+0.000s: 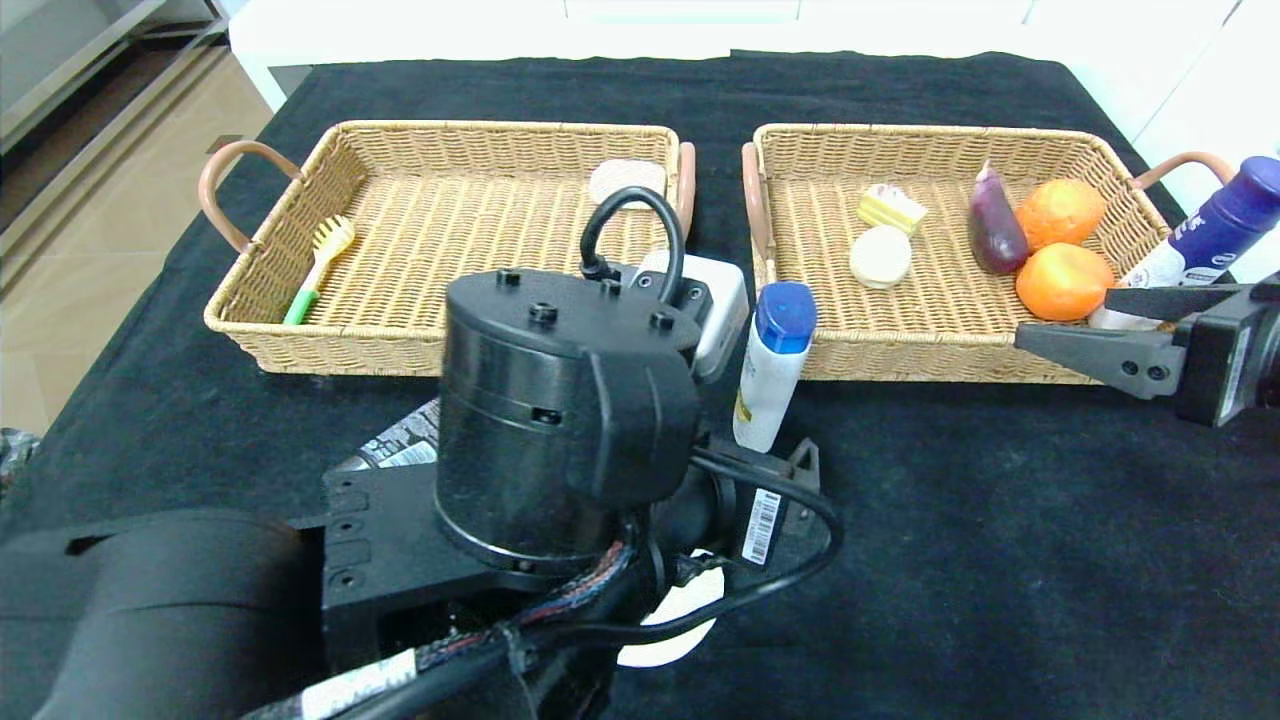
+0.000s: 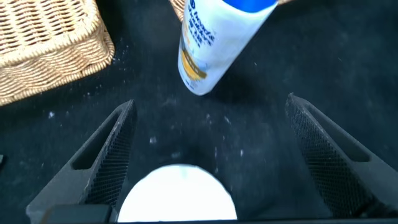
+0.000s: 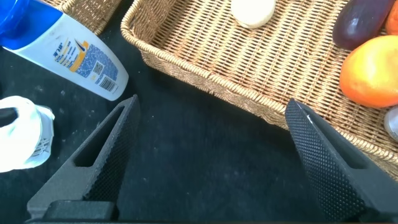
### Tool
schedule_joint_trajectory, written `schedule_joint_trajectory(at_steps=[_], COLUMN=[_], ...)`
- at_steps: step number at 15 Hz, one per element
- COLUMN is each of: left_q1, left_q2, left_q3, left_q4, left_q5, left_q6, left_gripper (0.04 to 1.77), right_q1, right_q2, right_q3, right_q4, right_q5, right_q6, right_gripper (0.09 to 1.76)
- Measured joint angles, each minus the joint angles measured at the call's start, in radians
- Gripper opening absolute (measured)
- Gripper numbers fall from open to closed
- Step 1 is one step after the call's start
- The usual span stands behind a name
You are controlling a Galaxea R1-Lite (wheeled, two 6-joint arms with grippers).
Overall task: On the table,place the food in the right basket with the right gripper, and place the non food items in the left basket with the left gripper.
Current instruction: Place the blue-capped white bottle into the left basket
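My left gripper (image 2: 210,102) is open and empty, low over the table (image 1: 1000,560). The round white dish (image 2: 177,198) lies between its fingers near the palm, untouched; in the head view the dish (image 1: 668,630) peeks from under my left arm (image 1: 560,420). The white bottle with blue cap (image 1: 775,365) stands just ahead of it. The black tube with barcode label (image 1: 400,445) lies beside the arm. My right gripper (image 1: 1065,315) is open and empty before the right basket (image 1: 930,355). The yellow cake slice (image 1: 892,208) and cream-white bun (image 1: 880,256) lie in that basket. The pinkish bun (image 1: 627,180) lies in the left basket (image 1: 330,350).
The right basket also holds a purple eggplant (image 1: 995,232) and two oranges (image 1: 1062,245). A dark-blue-capped bottle (image 1: 1210,235) leans at its right end. A green and yellow brush (image 1: 318,268) lies in the left basket. The baskets stand side by side at the back.
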Motion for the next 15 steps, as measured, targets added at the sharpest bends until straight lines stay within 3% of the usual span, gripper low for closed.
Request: schedule_joint_trajectory(at_steps=[5, 15], left_q1=[0.000, 0.009], left_q2=[0.068, 0.160], left_q3=[-0.075, -0.158], left_q4=[-0.001, -0.047], left_q5=[0.038, 0.109], left_q6=[-0.046, -0.040], left_gripper=[1.72, 1.72], right_q1=[-0.001, -0.007], right_q2=[0.000, -0.001], right_q3=[0.000, 0.000], right_q4=[0.000, 0.000], right_q5=[0.000, 0.000], right_q6=[0.000, 0.000], right_gripper=[1.70, 1.70])
